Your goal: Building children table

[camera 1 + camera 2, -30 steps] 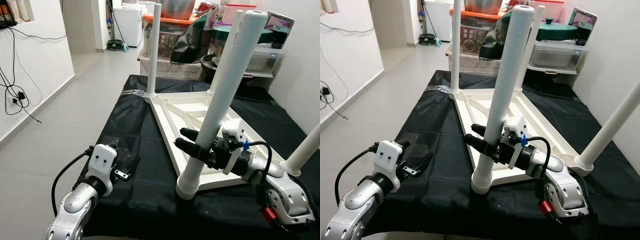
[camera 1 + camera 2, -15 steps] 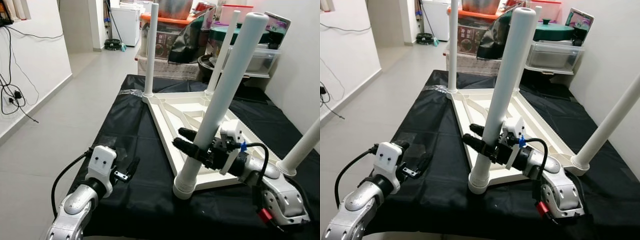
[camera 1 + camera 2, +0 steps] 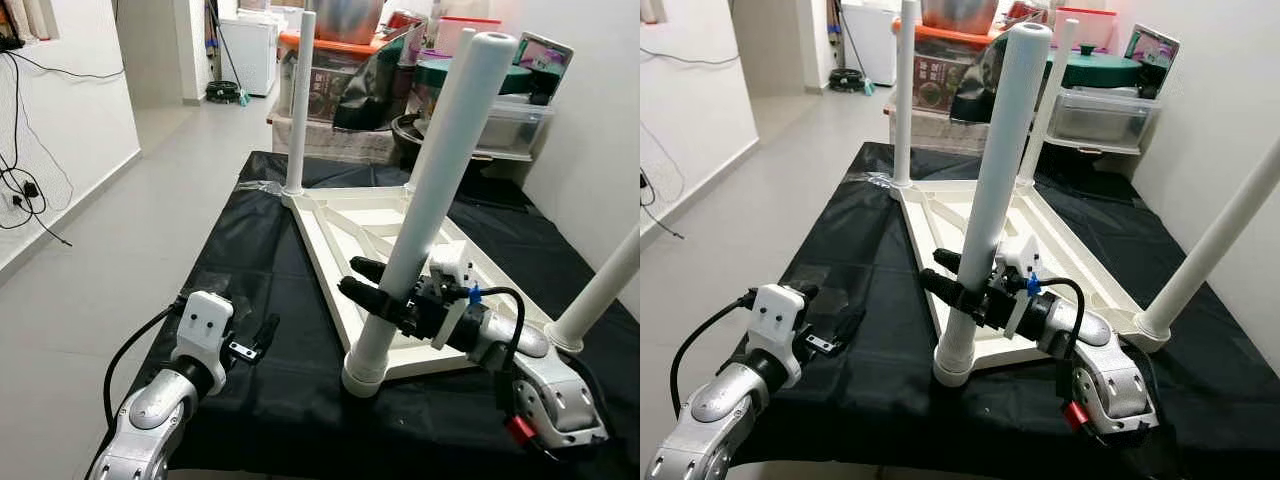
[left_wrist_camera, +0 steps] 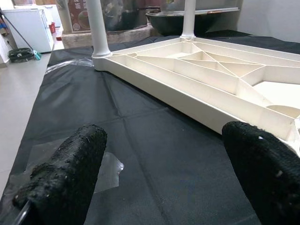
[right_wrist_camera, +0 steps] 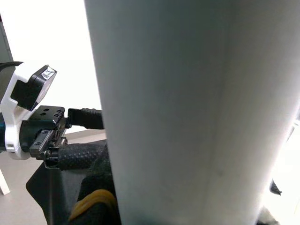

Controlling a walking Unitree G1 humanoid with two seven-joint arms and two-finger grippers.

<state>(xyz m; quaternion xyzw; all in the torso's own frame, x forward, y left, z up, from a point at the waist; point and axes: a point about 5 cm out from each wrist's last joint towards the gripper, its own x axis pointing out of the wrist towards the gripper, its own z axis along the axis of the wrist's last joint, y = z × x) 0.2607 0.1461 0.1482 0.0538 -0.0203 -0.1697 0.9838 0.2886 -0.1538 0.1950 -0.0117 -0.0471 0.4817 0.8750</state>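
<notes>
Black cloth (image 3: 270,280) over worktop, right hand (image 3: 375,295) clamping table leg (image 3: 420,200), left hand (image 3: 262,335) apart, grey floor (image 3: 130,230)

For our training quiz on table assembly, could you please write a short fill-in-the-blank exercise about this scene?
1. The right gripper is shut on the nearest white ____.
2. The upside-down tabletop lies on a ____ cloth.
3. The left gripper hovers with its fingers ____.

Missing words: leg; black; open

Smooth white plastic leg (image 3: 430,195), matt black cloth (image 3: 260,260) (slightly creased), rough black finger pads (image 4: 70,173)
</notes>
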